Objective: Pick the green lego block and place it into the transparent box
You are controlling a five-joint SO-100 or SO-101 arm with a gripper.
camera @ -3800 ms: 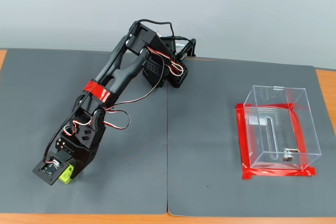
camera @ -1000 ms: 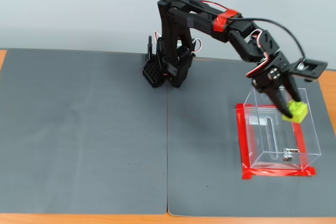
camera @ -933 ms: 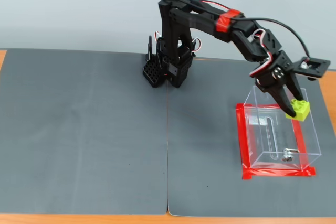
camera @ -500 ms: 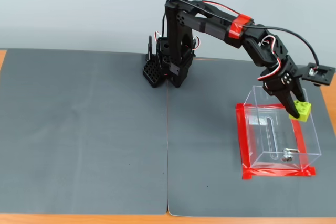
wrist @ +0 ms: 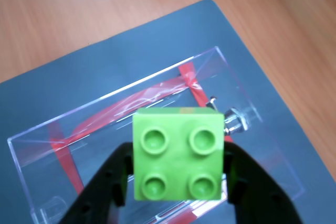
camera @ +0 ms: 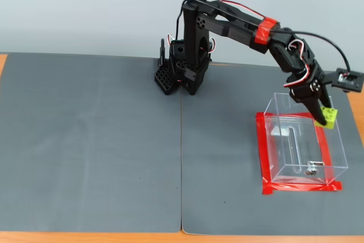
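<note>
The green lego block point(wrist: 177, 155) fills the middle of the wrist view, studs toward the camera, clamped between my two black fingers. My gripper point(wrist: 176, 174) is shut on it. In the fixed view the green lego block point(camera: 328, 116) hangs over the far right corner of the transparent box point(camera: 301, 140), with my gripper point(camera: 325, 119) pointing down at the box's top rim. The transparent box point(wrist: 100, 124) lies below the block in the wrist view, edged by red tape, with a metal fitting point(wrist: 234, 119) at its base.
Two dark grey mats point(camera: 91, 140) cover the table, with bare wood point(wrist: 79, 9) beyond their edges. The arm's base point(camera: 182, 72) stands at the back centre. The box sits near the right mat's edge.
The arm carried the block from the front left of the mat over to the box. In the last half second the gripper shifted slightly back and right over the box's far corner.
</note>
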